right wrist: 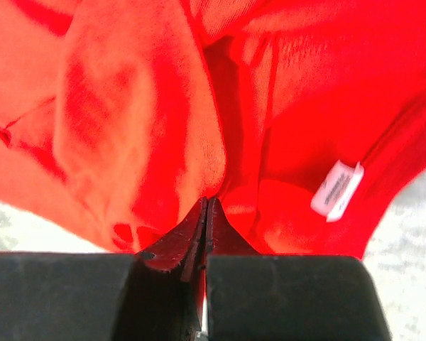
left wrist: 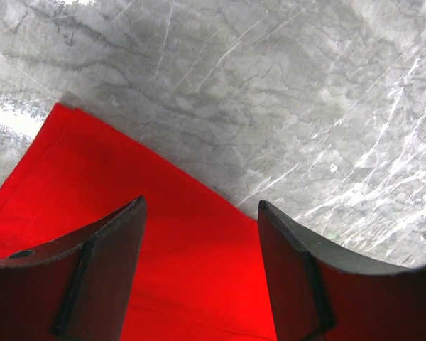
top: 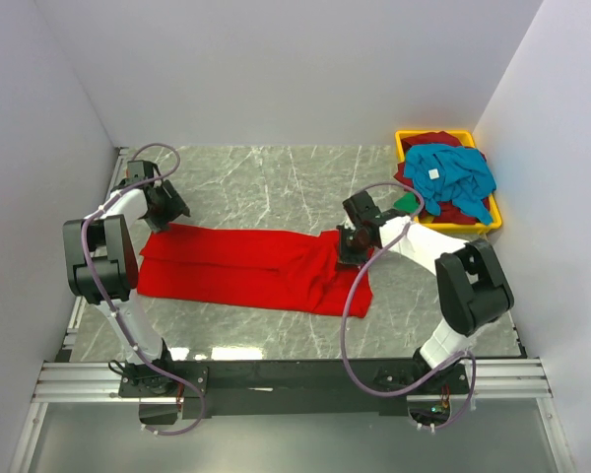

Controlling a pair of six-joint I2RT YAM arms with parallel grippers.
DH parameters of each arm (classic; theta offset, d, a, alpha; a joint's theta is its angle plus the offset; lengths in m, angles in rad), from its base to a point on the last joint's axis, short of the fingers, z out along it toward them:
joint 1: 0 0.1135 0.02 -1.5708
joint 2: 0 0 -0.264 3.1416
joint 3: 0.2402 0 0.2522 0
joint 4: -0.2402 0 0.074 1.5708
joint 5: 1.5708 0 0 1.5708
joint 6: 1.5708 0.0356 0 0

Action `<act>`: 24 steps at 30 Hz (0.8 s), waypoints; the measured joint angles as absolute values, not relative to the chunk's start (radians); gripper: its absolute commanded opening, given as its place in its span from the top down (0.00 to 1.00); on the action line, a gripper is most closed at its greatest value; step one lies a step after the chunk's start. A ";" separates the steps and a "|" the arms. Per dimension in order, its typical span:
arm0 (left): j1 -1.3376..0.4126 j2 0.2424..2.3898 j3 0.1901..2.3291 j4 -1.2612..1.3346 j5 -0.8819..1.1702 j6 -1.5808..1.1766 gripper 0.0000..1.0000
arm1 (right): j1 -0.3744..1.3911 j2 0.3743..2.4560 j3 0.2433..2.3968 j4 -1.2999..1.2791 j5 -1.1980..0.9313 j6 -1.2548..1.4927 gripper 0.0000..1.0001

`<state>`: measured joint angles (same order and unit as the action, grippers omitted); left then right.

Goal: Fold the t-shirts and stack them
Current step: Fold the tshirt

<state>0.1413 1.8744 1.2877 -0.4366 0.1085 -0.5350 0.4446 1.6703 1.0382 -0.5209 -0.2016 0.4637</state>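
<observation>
Two pincers work at opposite ends of one red t-shirt point(top: 256, 268), which lies spread lengthwise across the marble bench point(top: 276, 182), flat at its left end and rumpled at its right.

The left pincer point(top: 167, 207) hangs over the shirt's far left corner with its fingers wide apart and nothing between them. In the left wrist view the left pincer point(left wrist: 200, 206) frames the red cloth point(left wrist: 128, 185) below. The shirt's edge runs diagonally past both fingertips, with bare bench beyond it.

The right pincer point(top: 350, 246) sits down on the shirt's far right end. In the right wrist view the right pincer point(right wrist: 206, 202) has its fingers pressed together, and a raised fold of the red cloth point(right wrist: 135, 121) runs straight into the tips, pinched there. A white tag point(right wrist: 337, 188) lies on the cloth just to the right of the fingers.

At the bench's far right corner, well apart from the red shirt, a yellow bin point(top: 406, 138) holds a teal t-shirt point(top: 458, 172) on top of a maroon t-shirt point(top: 435, 140). A bit of green cloth point(top: 406, 202) shows at its near left edge.
</observation>
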 measured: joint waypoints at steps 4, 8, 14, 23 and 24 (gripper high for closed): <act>0.141 1.874 1.279 -0.431 0.110 -0.535 0.30 | 0.445 1.617 1.038 -0.576 -0.223 0.486 1.00; 0.141 1.874 1.271 -0.429 0.112 -0.535 0.30 | 0.445 1.565 1.038 -0.633 -0.253 0.514 1.00; 0.141 1.875 1.262 -0.429 0.118 -0.535 0.30 | 0.445 1.517 1.038 -0.707 -0.273 0.554 1.00; 0.141 1.874 1.262 -0.430 0.131 -0.535 0.30 | 0.446 1.448 1.036 -0.790 -0.287 0.630 1.00; 0.141 1.875 1.262 -0.430 0.134 -0.535 0.30 | 0.448 1.435 1.031 -0.792 -0.291 0.640 1.00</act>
